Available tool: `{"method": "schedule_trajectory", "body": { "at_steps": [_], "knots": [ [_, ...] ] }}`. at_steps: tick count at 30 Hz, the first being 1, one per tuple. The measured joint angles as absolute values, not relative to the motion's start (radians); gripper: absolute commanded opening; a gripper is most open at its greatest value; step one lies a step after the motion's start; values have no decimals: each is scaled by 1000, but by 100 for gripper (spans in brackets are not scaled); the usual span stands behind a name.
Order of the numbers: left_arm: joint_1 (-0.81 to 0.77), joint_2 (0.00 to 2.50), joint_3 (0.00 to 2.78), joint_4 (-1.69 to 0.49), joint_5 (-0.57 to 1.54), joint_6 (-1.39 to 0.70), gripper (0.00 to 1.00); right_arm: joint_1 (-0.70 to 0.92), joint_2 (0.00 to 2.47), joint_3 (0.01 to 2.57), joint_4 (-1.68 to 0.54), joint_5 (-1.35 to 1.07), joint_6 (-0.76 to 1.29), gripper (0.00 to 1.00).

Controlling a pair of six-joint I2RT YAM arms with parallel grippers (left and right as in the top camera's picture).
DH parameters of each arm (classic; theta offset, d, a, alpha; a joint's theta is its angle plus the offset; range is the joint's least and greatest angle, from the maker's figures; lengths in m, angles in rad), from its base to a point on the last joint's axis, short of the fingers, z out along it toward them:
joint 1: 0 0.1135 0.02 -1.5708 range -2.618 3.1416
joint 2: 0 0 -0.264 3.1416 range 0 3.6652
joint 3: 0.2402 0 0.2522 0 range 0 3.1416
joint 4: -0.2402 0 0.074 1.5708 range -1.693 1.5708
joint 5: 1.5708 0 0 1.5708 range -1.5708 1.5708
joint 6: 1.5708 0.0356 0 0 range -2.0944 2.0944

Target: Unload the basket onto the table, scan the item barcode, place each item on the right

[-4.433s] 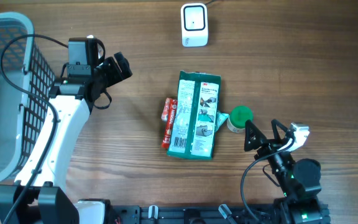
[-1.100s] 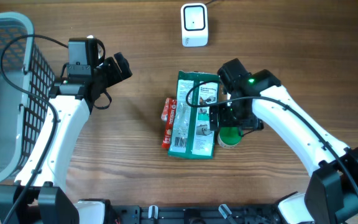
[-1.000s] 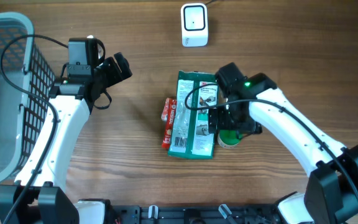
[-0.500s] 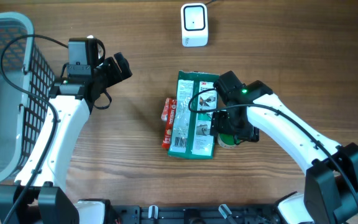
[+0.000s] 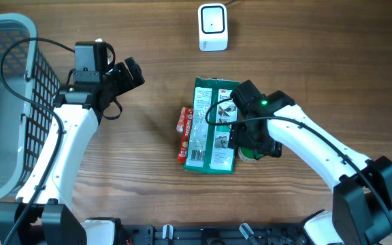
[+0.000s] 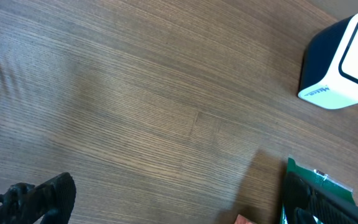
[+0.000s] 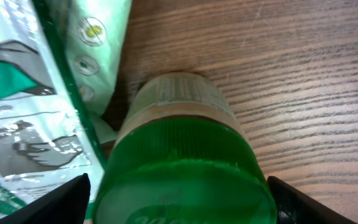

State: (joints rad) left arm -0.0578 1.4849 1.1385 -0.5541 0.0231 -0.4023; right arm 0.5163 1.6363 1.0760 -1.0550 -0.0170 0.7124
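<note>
A small jar with a green lid (image 7: 179, 168) stands on the wooden table against the right edge of a flat green package (image 5: 209, 129). My right gripper (image 5: 250, 144) is down over the jar and hides most of it from overhead. In the right wrist view the lid fills the space between the fingers, and both black fingertips (image 7: 73, 199) are beside it, but this gripper (image 7: 182, 202) is not yet shut on it. The white scanner (image 5: 212, 27) sits at the far edge. My left gripper (image 5: 129, 73) hangs open and empty over bare wood at the left.
A red pack (image 5: 183, 133) lies along the green package's left side. A grey basket (image 5: 5, 102) occupies the left edge of the table. In the left wrist view the scanner (image 6: 344, 56) is at the upper right, and the green package's corner (image 6: 303, 171) is at the lower right.
My right gripper came in over the jar, shifted slightly toward the near side, and began to narrow its jaws around the lid. The left arm has not moved.
</note>
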Motion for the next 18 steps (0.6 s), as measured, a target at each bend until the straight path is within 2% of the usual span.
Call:
{"method": "schedule_trajectory", "body": {
  "at_steps": [1,4,7,12,18],
  "knots": [
    [-58,1485,1139,-554,23,-402,100,516,1636,1068,-1053,-16,715,85],
    [-58,1485,1139,-554,23,-402,100,516,1636,1056,-1045,-11,715,66],
    [-58,1485,1139,-554,23,-402,100,516,1636,1055,-1035,-6,685,56],
    [-58,1485,1139,-554,23,-402,100,516,1636,1055,-1031,2,581,58],
    [-58,1485,1139,-554,23,-402,100,516,1633,1055,-1031,81,353,63]
  ]
}}
